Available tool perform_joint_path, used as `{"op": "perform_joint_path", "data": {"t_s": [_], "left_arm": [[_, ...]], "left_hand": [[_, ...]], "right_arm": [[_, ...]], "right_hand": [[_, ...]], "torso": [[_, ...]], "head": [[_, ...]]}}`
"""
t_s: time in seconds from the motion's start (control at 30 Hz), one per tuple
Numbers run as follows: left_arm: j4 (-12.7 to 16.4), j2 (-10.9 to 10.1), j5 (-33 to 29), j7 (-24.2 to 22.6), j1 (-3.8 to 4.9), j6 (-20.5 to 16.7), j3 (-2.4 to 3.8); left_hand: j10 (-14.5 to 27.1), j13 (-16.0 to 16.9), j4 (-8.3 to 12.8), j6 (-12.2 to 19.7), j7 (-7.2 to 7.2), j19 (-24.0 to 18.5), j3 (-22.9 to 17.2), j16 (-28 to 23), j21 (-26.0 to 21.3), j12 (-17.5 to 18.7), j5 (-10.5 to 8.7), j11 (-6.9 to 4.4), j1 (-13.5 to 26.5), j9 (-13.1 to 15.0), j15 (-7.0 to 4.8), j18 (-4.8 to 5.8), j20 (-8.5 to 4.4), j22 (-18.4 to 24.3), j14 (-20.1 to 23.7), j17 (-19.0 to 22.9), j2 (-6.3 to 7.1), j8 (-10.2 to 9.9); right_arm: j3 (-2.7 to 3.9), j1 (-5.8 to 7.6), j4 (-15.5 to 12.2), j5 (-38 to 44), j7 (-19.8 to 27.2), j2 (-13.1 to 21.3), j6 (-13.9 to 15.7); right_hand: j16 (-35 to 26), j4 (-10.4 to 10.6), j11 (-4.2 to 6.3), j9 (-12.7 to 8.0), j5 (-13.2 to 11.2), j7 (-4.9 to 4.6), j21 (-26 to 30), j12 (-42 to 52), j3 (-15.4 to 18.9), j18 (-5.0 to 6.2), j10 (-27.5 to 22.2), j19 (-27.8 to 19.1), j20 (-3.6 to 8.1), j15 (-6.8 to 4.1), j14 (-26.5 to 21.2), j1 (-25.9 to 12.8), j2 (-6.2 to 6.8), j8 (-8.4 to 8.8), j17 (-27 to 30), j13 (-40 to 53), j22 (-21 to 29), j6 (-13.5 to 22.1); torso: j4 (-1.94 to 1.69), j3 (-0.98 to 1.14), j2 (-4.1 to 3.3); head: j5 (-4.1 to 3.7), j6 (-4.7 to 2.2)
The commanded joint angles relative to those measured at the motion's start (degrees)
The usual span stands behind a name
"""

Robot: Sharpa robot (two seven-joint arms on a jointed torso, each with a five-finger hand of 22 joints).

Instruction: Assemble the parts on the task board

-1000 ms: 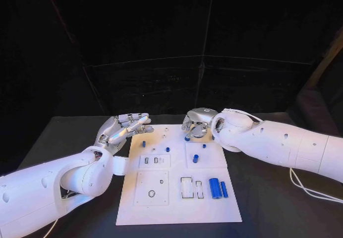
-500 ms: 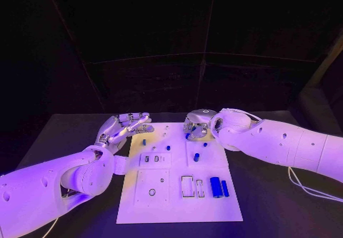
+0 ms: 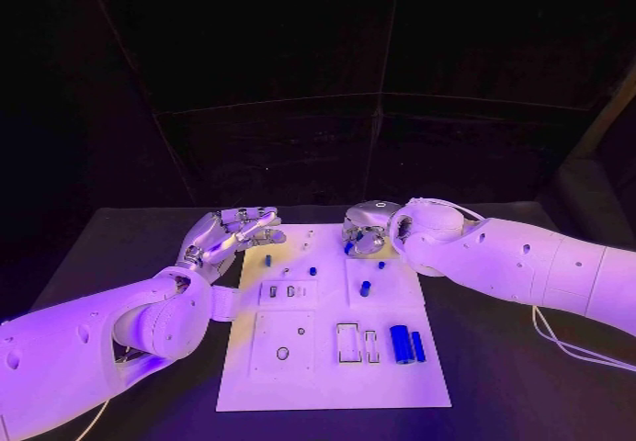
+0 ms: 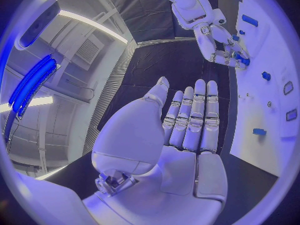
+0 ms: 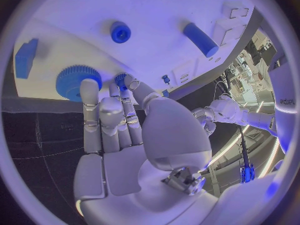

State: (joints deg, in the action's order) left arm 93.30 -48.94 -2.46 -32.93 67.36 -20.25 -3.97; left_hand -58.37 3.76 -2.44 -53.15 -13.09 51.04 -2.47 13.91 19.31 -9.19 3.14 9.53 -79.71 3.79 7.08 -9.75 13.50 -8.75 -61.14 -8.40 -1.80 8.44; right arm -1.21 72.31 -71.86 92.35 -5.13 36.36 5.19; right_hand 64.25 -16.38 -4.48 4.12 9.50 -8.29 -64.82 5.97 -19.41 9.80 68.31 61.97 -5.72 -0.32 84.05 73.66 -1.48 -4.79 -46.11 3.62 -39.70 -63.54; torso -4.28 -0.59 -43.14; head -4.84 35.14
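White task board (image 3: 332,386) lies mid-worktop. At its twelve o'clock edge the right hand (image 3: 366,230) pinches a small blue part (image 5: 121,79) — rigid, light, likely slippery, best held by its sides. The left hand (image 3: 228,234) hovers at ten o'clock, fingers straight, holding nothing.

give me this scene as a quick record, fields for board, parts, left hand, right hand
board: white plate task board in the middle of the black table
parts: two blue cylinders lying side by side at the board's near right; small blue gear by the right hand's fingertips
left hand: open, fingers straight, holding nothing, at the board's far left corner
right hand: fingertips at a small blue part; grasp unclear
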Motion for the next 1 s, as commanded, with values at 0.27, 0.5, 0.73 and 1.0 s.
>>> {"op": "perform_joint_path", "data": {"t_s": [0.27,0.5,0.73,1.0], "left_arm": [[0.29,-0.24,0.42,0.32,0.08,1.38,0.04],[0.22,-0.35,0.42,0.39,0.09,1.49,0.04],[0.13,-0.49,0.42,0.42,0.09,1.72,0.04],[0.03,-0.40,0.42,0.45,0.10,1.81,0.04]], "left_hand": [[-0.02,-0.07,0.44,0.01,-0.29,0.47,0.01,-0.31,0.03,0.35,0.03,0.50,0.43,-0.08,0.09,-0.73,-0.05,0.10,-0.25,-0.10,0.17,-0.22],[-0.01,-0.07,0.47,0.02,-0.29,0.50,-0.01,-0.36,0.03,0.39,0.04,0.50,0.43,-0.08,0.10,-0.73,-0.05,0.11,-0.25,-0.11,0.13,-0.24],[0.00,-0.07,0.49,0.03,-0.29,0.52,0.00,-0.40,0.02,0.42,0.03,0.51,0.45,-0.08,0.10,-0.73,-0.05,0.12,-0.25,-0.11,0.11,-0.26],[0.00,-0.07,0.49,0.03,-0.29,0.52,0.00,-0.40,0.02,0.42,0.03,0.51,0.45,-0.08,0.10,-0.73,-0.05,0.12,-0.25,-0.11,0.11,-0.26]], "right_arm": [[-0.03,0.04,-0.01,0.44,-0.17,-0.16,1.31],[-0.01,0.04,-1.96,-0.73,1.05,0.70,8.94],[0.09,0.07,-2.43,-2.32,1.17,0.06,16.40],[0.13,0.13,1.98,-2.84,1.40,-3.92,17.24]], "right_hand": [[0.85,0.07,0.06,-0.06,-0.60,-0.11,-1.22,0.27,-3.06,-0.24,0.69,-0.56,0.19,-0.23,-0.07,0.51,-0.05,0.07,-0.13,0.09,-0.85,-0.72],[0.61,-0.02,-0.08,-0.13,-0.25,-0.28,-1.97,0.18,-6.01,-0.17,0.93,-1.17,0.20,-0.19,-0.57,1.00,0.79,0.33,0.95,0.11,-1.07,-0.92],[1.17,0.06,-0.15,-0.17,0.20,-0.42,-2.96,0.03,-8.60,-0.22,0.95,-1.41,0.13,-0.08,-0.59,0.92,2.02,0.58,0.60,0.11,-1.85,-0.93],[1.30,0.22,-0.26,-0.19,0.09,-0.53,-3.29,-0.08,-9.43,-0.22,0.84,-1.59,0.07,-0.02,-0.62,0.69,2.60,0.71,0.65,0.10,-2.02,-0.83]], "torso": [[-0.03,0.03,-0.17],[-0.03,-0.03,-0.17],[-0.22,-0.14,-0.21],[-0.30,-0.02,-0.39]], "head": [[-0.12,0.22],[0.06,0.11],[-0.17,-0.40],[0.13,-0.60]]}}
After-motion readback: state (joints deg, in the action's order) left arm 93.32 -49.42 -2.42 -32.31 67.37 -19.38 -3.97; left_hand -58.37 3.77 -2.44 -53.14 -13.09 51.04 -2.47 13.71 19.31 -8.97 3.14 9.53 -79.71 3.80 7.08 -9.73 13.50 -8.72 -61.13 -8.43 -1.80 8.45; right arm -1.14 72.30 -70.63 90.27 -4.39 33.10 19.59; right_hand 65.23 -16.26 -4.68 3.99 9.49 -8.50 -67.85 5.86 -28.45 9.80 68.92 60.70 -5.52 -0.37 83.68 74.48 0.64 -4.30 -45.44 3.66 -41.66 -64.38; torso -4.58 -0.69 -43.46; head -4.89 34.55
